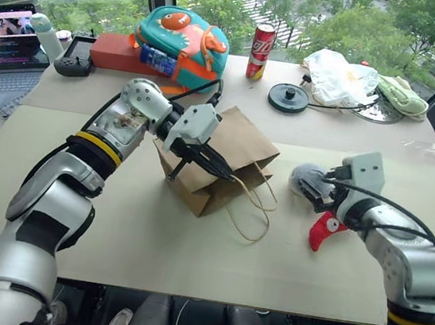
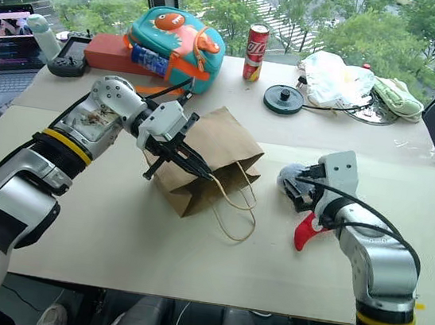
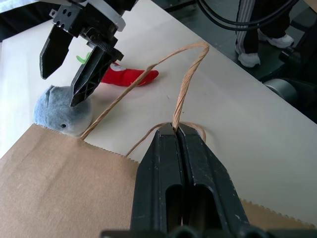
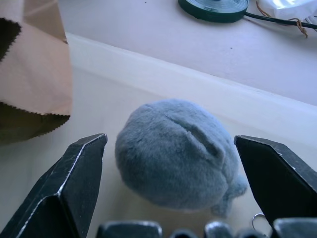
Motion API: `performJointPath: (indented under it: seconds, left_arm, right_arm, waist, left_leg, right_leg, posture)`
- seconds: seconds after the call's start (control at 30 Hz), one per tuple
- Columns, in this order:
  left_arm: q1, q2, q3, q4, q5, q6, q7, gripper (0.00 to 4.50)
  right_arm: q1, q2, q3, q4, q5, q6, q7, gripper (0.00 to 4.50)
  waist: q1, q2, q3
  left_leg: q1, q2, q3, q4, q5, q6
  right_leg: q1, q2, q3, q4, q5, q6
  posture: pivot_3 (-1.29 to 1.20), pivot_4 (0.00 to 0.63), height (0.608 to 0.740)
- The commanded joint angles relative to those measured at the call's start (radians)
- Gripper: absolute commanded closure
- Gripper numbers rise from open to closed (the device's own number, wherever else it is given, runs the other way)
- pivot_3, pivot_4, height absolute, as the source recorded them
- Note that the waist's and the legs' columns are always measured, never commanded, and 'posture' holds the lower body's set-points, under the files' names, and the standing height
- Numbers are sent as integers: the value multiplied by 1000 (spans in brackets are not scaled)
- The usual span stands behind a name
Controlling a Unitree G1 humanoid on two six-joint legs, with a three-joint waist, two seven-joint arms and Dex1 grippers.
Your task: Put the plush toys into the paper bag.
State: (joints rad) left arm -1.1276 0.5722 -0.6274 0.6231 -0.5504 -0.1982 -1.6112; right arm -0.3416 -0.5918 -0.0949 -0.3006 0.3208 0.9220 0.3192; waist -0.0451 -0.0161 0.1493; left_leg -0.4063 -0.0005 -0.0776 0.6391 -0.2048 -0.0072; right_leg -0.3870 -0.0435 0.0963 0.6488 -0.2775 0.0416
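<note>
Now, left of centre, I see my left gripper (image 3: 176,130) clamped on a cord handle (image 3: 185,84) of the bag (image 1: 230,160), which lies on the table (image 1: 152,234). Right of centre, my right gripper (image 4: 171,148) stands spread around the grey toy (image 4: 176,151); the red toy (image 1: 323,228) lies just below it.

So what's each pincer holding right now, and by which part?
The left pincer is shut on the paper bag, pinching one cord handle at the rim. The right pincer is open around the grey plush toy, holding nothing yet.
</note>
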Motion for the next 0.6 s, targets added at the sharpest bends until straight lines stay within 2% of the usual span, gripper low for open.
performJointPath:
  seconds: [0.03, 0.17, 0.33, 0.47, 0.5, 0.57, 0.6]
  left_arm:
    - [-17, -3, 35, -13, -3, -1, -3, 4500]
    - [-16, -9, 46, -8, 5, -2, -3, 4500]
    - [-13, -13, 59, -5, 15, -3, -3, 4500]
    - [-11, -15, 67, -4, 23, -4, -3, 4500]
    - [-10, -16, 69, -5, 24, -4, -3, 4500]
    - [-10, -18, 73, -4, 27, -4, -3, 4500]
    - [-11, -19, 74, -3, 28, -4, -3, 4500]
  right_arm:
    - [-53, -20, 36, 112, -53, -34, 15, 39]
    - [-112, 1, 84, 261, -89, -39, 24, 39]
    - [-117, 39, 81, 278, -72, -30, 44, 39]
    - [-109, 56, 68, 270, -80, -26, 29, 911]
    - [-106, 61, 63, 266, -78, -22, 27, 1352]
    - [-102, 65, 67, 257, -75, -15, 33, 1887]
    - [-101, 67, 67, 255, -75, -13, 33, 2298]
  waist:
    - [0, 0, 0]
    - [-1, 0, 0]
    - [0, 0, 0]
    - [-1, 0, 0]
    - [-1, 0, 0]
    - [-1, 0, 0]
    - [-1, 0, 0]
  left_leg:
    - [0, 0, 0, 0, 0, 0]
    - [0, 0, 1, 0, 0, 0]
    - [0, 0, 0, 0, 0, 0]
    - [1, 0, 0, 0, 0, 0]
    - [1, 0, 0, 0, 0, 0]
    - [1, 0, 0, 0, 0, 0]
    - [1, 0, 0, 0, 0, 0]
  right_leg:
    - [0, 0, 0, 0, 0, 0]
    - [0, 0, 1, 0, 0, 0]
    - [0, 0, 0, 0, 0, 0]
    - [0, 0, 0, 0, 0, 0]
    - [0, 0, 0, 1, 0, 0]
    - [0, 0, 0, 1, 0, 0]
    - [0, 0, 0, 1, 0, 0]
  posture:
    - [0, 150, 740]
    - [0, 150, 740]
    - [0, 150, 740]
    - [0, 150, 740]
    - [0, 150, 740]
    - [0, 150, 740]
    - [0, 150, 740]
